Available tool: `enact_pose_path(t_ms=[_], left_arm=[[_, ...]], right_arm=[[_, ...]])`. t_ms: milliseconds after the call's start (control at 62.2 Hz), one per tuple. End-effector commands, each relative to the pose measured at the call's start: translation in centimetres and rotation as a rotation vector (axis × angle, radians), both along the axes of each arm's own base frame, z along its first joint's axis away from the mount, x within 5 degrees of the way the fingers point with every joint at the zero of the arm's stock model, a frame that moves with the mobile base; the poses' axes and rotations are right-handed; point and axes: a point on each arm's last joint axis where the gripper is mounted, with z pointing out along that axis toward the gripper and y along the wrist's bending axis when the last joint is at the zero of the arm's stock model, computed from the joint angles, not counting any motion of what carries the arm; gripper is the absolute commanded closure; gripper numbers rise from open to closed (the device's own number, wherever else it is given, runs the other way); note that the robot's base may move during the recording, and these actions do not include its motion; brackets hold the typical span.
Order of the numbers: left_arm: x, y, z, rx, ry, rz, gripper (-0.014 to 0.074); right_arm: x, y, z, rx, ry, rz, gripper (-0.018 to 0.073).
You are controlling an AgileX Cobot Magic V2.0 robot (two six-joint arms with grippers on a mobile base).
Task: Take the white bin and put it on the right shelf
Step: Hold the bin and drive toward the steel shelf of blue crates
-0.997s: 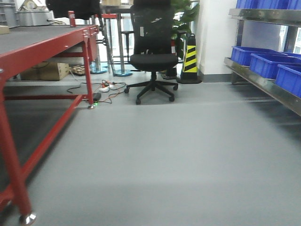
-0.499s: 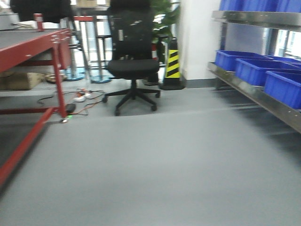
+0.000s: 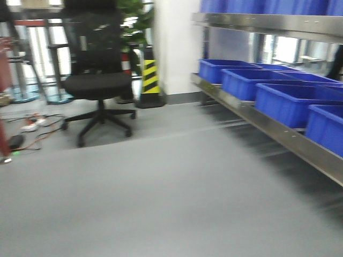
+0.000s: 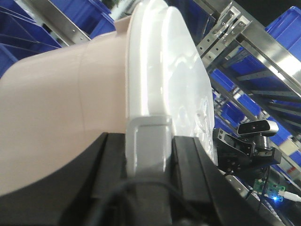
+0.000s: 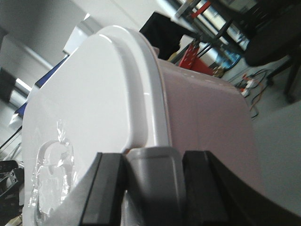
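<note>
Left hand (image 4: 148,146) and right hand (image 5: 153,165) each clamp one end of the white bin (image 4: 155,70), near the right shelf (image 3: 278,134).

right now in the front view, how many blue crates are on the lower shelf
4, in a row along the lower shelf: farthest crate, second crate, third crate, and nearest crate, cut off by the frame edge. More may be hidden past it.

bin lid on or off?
Off. Both wrist views show no lid on the bin rim, grey gripper finger over its edge.
</note>
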Motion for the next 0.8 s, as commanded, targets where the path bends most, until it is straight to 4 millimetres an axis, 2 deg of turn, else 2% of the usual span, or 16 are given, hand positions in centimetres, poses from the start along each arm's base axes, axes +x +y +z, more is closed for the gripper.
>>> enact_pose_path(t_ms=[0,788], left_arm=[[-5.32,-2.8,2.41,-0.037,-0.085,-0.404,0.0713],[-5.32,-2.8,2.41,-0.037,-0.085,-0.404,0.0713]], right_arm=[[-3.15,2.61,3.18,0.047,-0.14,0.239,0.0506],[-3.07,2.58,3.15,0.048,-0.139,0.234,0.0506]])
